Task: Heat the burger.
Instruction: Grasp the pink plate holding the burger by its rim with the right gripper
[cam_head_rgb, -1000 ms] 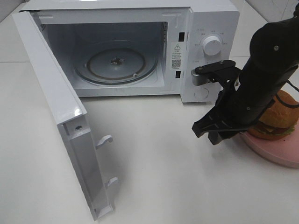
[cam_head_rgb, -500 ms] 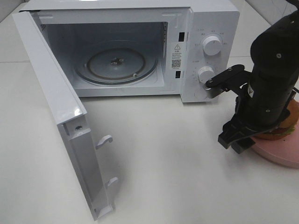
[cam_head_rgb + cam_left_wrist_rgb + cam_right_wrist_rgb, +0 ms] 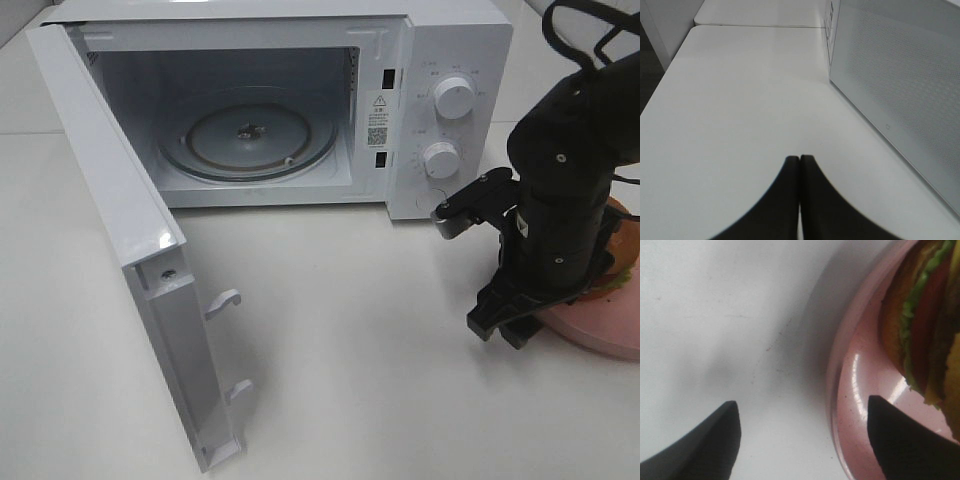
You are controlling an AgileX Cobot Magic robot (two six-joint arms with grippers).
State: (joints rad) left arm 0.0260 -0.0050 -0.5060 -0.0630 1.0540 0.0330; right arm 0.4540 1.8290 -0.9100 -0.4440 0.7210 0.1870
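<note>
While the microwave stands with its door swung open, pink plate sits on the table right of it, burger on top. Right gripper spread wide, empty, seemingly straddling the plate rim. Left gripper closed, empty, beside the microwave.

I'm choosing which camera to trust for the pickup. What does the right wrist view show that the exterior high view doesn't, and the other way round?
Only the right wrist view: the right gripper has its jaws wide apart, with the rim of the pink plate between them, and the burger shows its layers close up.
Only the exterior high view: the microwave, its door swung open, the glass turntable inside, and two knobs.
Both: the pink plate, the burger (mostly hidden by the arm in the exterior view) and the white table.
</note>
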